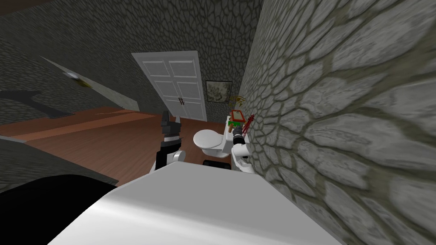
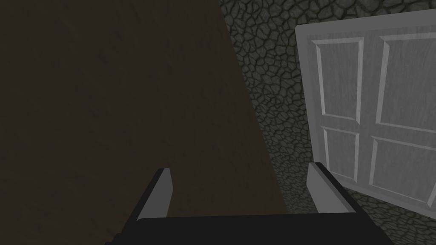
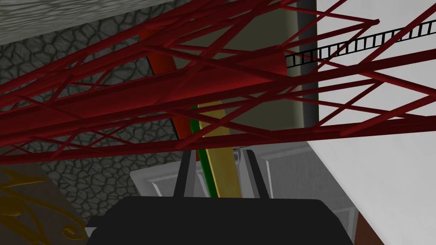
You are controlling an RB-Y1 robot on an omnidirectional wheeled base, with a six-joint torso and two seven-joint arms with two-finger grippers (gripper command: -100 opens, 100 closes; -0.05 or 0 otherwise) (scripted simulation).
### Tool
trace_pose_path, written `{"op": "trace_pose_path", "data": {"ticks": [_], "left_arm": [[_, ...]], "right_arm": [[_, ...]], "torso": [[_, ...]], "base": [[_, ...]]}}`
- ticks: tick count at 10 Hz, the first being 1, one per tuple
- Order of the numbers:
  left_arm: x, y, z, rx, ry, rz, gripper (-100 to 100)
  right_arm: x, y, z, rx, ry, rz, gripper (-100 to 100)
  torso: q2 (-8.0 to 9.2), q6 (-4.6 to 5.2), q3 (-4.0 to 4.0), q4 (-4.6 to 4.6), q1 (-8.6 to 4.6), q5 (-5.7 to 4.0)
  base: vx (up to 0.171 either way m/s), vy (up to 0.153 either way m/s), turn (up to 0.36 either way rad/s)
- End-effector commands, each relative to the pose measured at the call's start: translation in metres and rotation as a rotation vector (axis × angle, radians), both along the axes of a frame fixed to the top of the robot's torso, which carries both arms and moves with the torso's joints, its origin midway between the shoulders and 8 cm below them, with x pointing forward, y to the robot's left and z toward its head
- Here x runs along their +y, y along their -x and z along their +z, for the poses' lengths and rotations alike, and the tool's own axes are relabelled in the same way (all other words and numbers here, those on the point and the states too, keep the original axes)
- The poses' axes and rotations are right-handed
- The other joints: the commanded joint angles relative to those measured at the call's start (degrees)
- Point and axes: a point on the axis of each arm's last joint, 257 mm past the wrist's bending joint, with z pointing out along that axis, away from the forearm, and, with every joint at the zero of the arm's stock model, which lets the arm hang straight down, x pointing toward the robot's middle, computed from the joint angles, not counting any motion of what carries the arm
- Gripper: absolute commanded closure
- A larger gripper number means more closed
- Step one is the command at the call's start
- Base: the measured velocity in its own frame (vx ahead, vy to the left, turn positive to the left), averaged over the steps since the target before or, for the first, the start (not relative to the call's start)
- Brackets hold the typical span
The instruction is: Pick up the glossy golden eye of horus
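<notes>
The golden eye of Horus (image 1: 237, 101) stands at the far end of the white toilet tank (image 1: 227, 140), against the stone wall. In the right wrist view its gold strokes (image 3: 21, 183) lie off to one side of my right gripper (image 3: 221, 176), apart from the fingers. That gripper (image 1: 236, 131) is over the tank, its fingers close together with a yellow and green bar (image 3: 217, 161) between them. A red lattice piece (image 3: 213, 93) crosses just beyond the fingertips. My left gripper (image 2: 240, 187) hangs open over the floor (image 2: 106, 106), left of the toilet (image 1: 208, 142).
A red-framed object (image 1: 237, 115) and the red lattice piece (image 1: 248, 124) crowd the tank top. The stone wall (image 1: 340, 106) runs close along my right. A white panelled door (image 1: 176, 85) stands shut beyond the toilet, with a framed picture (image 1: 219, 91) beside it.
</notes>
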Motion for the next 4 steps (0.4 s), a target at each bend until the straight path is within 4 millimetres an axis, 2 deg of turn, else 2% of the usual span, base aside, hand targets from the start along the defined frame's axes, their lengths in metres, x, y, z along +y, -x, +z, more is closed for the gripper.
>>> {"op": "trace_pose_path", "data": {"ticks": [1, 2, 3, 4], "left_arm": [[0.0, 0.0, 0.0, 0.0, 0.0, 0.0, 0], [0.0, 0.0, 0.0, 0.0, 0.0, 0.0, 0], [0.0, 0.0, 0.0, 0.0, 0.0, 0.0, 0], [0.0, 0.0, 0.0, 0.0, 0.0, 0.0, 0]], "right_arm": [[0.0, 0.0, 0.0, 0.0, 0.0, 0.0, 100], [0.0, 0.0, 0.0, 0.0, 0.0, 0.0, 0], [0.0, 0.0, 0.0002, 0.0, 0.0, 0.0, 100], [0.0, 0.0, 0.0002, 0.0, 0.0, 0.0, 0]], "torso": [[0.0, 0.0, 0.0, 0.0, 0.0, 0.0], [0.0, 0.0, 0.0, 0.0, -0.01, 0.0], [0.01, 0.0, 0.0, 0.0, -0.01, 0.0], [0.01, 0.0, 0.0, 0.0, -0.01, -0.01]], "base": [[0.0, 0.0, 0.0], [0.0, 0.0, 0.0], [0.0, 0.0, 0.0], [0.0, 0.0, 0.0]]}}
